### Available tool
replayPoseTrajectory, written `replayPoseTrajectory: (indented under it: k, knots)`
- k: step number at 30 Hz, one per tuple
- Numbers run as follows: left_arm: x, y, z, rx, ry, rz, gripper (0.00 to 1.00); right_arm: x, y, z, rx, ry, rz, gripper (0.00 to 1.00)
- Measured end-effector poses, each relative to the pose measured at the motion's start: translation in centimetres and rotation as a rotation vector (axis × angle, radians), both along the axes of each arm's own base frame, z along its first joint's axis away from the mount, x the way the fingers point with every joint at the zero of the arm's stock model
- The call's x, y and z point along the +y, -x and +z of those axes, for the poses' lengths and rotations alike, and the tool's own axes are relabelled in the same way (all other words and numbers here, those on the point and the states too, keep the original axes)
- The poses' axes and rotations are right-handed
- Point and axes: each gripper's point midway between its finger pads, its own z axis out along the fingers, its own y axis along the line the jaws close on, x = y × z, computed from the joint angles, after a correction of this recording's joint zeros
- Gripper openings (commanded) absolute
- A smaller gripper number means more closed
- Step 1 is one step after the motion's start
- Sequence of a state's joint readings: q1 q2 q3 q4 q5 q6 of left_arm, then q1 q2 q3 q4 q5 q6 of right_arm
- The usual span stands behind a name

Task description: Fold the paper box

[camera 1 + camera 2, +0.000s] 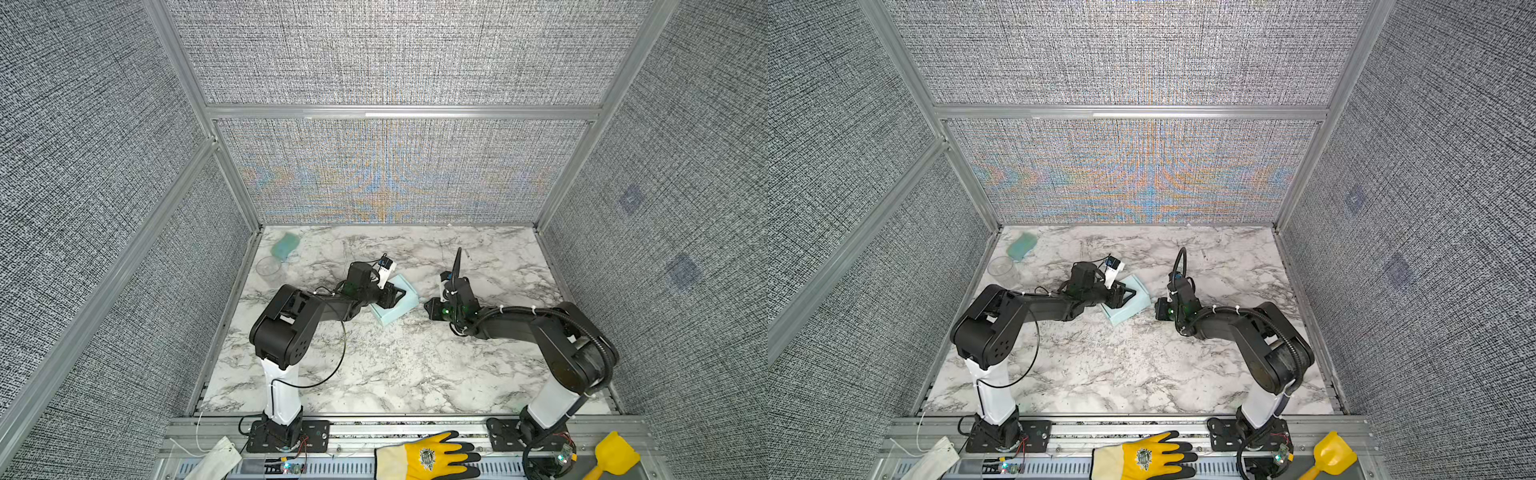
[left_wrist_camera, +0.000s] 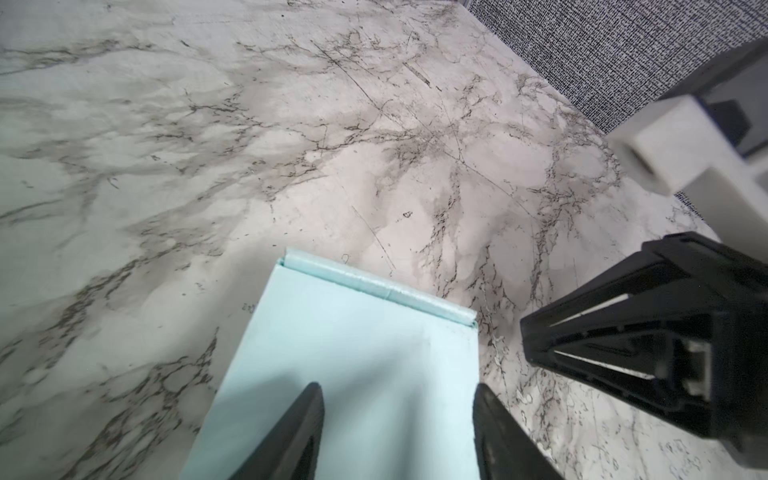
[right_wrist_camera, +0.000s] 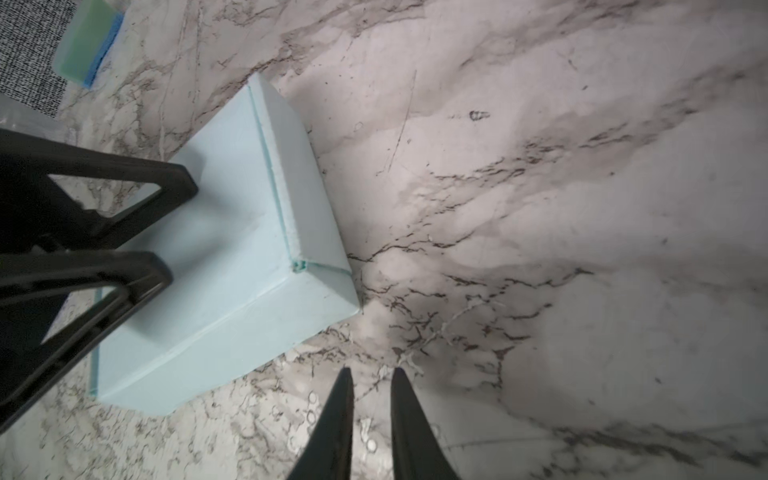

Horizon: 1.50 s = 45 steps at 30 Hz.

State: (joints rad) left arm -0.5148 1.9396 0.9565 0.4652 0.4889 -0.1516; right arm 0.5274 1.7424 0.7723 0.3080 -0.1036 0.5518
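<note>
The paper box (image 1: 409, 302) (image 1: 1136, 302) is a pale light-blue closed rectangular box lying on the marble table (image 1: 395, 374) near its middle. Its lid seam runs along one short edge (image 3: 274, 174). My left gripper (image 1: 400, 293) (image 1: 1130, 293) (image 2: 399, 388) is open, with both fingertips over the box's (image 2: 353, 332) top face; whether they press on it I cannot tell. In the right wrist view these fingers (image 3: 166, 183) stand on the box's (image 3: 232, 257) near half. My right gripper (image 1: 428, 308) (image 1: 1158, 309) (image 3: 371, 374) is beside the box, to its right and apart from it. Only a narrow gap separates its fingers, and nothing is between them.
A teal sponge-like block (image 1: 286, 245) and a clear cup (image 1: 269, 266) sit at the back left by the wall. A yellow glove (image 1: 428, 457), a yellow scoop (image 1: 611, 457) and a white mask (image 1: 216, 461) lie on the front rail. Fabric walls enclose three sides.
</note>
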Motion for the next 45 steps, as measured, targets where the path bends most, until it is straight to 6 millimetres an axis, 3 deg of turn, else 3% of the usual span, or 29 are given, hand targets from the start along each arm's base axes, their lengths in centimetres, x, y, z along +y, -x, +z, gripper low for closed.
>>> replayPoseTrajectory:
  k: [6, 14, 19, 24, 30, 36, 45]
  knots:
    - [0.0, 0.1, 0.0, 0.009, 0.006, 0.005, 0.6, 0.8, -1.3, -1.4, 0.041, 0.001, -0.02, 0.19]
    - [0.1, 0.0, -0.2, -0.003, 0.006, 0.022, 0.59, 2.6, -4.4, -1.3, 0.027, -0.041, -0.053, 0.19]
    - [0.0, 0.2, -0.2, 0.002, 0.013, 0.024, 0.59, 2.8, -4.9, -1.2, 0.031, -0.046, -0.063, 0.18]
    - [-0.3, 0.5, -0.2, 0.011, 0.022, 0.02, 0.59, 2.1, -3.2, -0.8, 0.044, -0.045, -0.062, 0.18]
    - [-0.2, 0.6, 0.3, 0.037, 0.027, 0.031, 0.62, 1.6, 0.4, 0.0, 0.054, -0.06, -0.066, 0.19]
    - [0.1, -0.3, 1.3, 0.082, -0.015, 0.088, 0.7, 2.7, 3.1, 0.1, 0.062, -0.095, -0.074, 0.19]
    - [2.3, -1.0, 2.9, 0.091, -0.059, 0.205, 0.7, 5.5, 4.4, -0.1, 0.084, -0.165, -0.077, 0.19]
